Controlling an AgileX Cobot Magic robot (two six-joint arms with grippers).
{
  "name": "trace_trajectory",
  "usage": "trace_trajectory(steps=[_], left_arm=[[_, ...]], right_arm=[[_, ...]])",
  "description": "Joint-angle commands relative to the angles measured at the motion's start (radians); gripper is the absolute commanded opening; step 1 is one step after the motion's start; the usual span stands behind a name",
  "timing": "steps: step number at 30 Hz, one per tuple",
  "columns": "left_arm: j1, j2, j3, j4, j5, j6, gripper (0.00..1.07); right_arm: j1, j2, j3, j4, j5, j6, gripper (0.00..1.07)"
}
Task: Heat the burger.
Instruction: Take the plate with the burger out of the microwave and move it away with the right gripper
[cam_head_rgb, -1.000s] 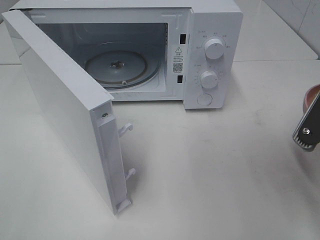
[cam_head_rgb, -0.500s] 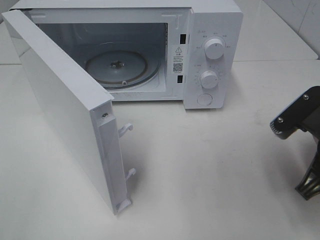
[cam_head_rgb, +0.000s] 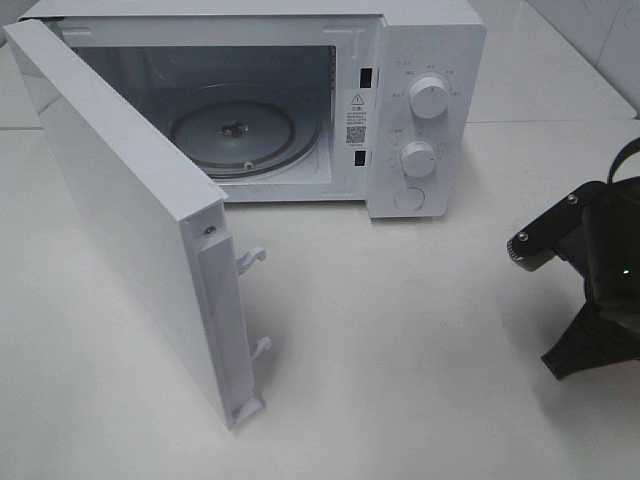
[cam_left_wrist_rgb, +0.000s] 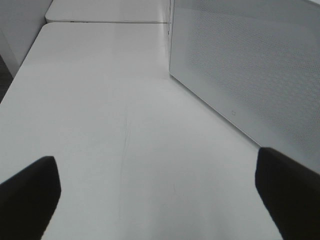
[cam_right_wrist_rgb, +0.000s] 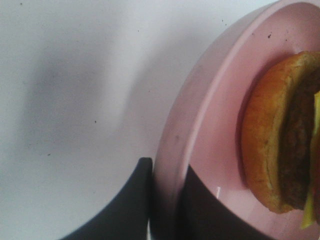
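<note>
In the high view the burger and its plate cannot be seen at all: the dark body of the right arm (cam_head_rgb: 590, 275) at the right edge of the picture covers or crowds them out, and the arm itself is cut off by the frame, so its jaws do not show there. The right wrist view brings them close: the right gripper (cam_right_wrist_rgb: 167, 200) has its jaws drawn narrow on the rim of the pink plate (cam_right_wrist_rgb: 200, 125), one dark finger on the outer side of the rim and one on the inner. The burger (cam_right_wrist_rgb: 282, 135) lies on that plate, just inside the rim and away from the pinched spot; only part of it shows, the brown bun, the dark patty and a sliver of yellow cheese, the rest running off the picture's edge. Whether the plate rests on the white counter (cam_head_rgb: 420, 330) or is lifted off it cannot be told. The left gripper (cam_left_wrist_rgb: 157, 192) is out of the high view; its own camera shows only the two dark fingertips at the picture's corners, set wide apart with bare counter between them and nothing held, and beside it the perforated outer face of the microwave door (cam_left_wrist_rgb: 250, 70). The microwave (cam_head_rgb: 420, 60) stands at the far side of the counter, left of the right arm, with its door (cam_head_rgb: 130, 210) swung open toward the near left, its glass turntable (cam_head_rgb: 235, 135) bare and two knobs (cam_head_rgb: 430, 97) on the right panel.
</note>
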Motion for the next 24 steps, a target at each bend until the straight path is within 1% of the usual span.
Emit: trace_trajectory(steps=[1, 3, 6, 8, 11, 13, 16, 18, 21, 23, 24], left_arm=[[0.001, -0.018, 0.003, -0.006, -0.007, 0.0, 0.98], [0.001, -0.018, 0.003, -0.006, -0.007, 0.0, 0.98], [0.001, -0.018, 0.003, -0.006, -0.007, 0.0, 0.98], [0.001, -0.018, 0.003, -0.006, -0.007, 0.0, 0.98], [0.001, -0.018, 0.003, -0.006, -0.007, 0.0, 0.98], [0.001, -0.018, 0.003, -0.006, -0.007, 0.0, 0.98], [0.001, -0.018, 0.003, -0.006, -0.007, 0.0, 0.98], [0.001, -0.018, 0.003, -0.006, -0.007, 0.0, 0.98], [0.001, -0.018, 0.003, -0.006, -0.007, 0.0, 0.98], [0.001, -0.018, 0.003, -0.006, -0.007, 0.0, 0.98], [0.001, -0.018, 0.003, -0.006, -0.007, 0.0, 0.98]], right_arm=[[-0.003, 0.032, -0.008, -0.08, 0.054, 0.075, 0.04], [-0.049, 0.077, -0.008, -0.085, 0.044, 0.152, 0.04], [-0.064, 0.087, -0.008, -0.083, 0.034, 0.153, 0.04], [-0.107, 0.123, -0.008, -0.082, 0.003, 0.153, 0.04], [-0.118, 0.133, -0.008, -0.082, -0.009, 0.153, 0.05], [-0.157, 0.165, -0.008, -0.082, -0.05, 0.153, 0.05], [-0.167, 0.171, -0.008, -0.082, -0.056, 0.154, 0.05], [-0.203, 0.196, -0.008, -0.082, -0.06, 0.181, 0.07], [-0.21, 0.203, -0.008, -0.082, -0.06, 0.181, 0.08], [-0.221, 0.216, -0.008, -0.085, -0.069, 0.177, 0.12], [-0.221, 0.216, -0.008, -0.085, -0.069, 0.177, 0.12]])
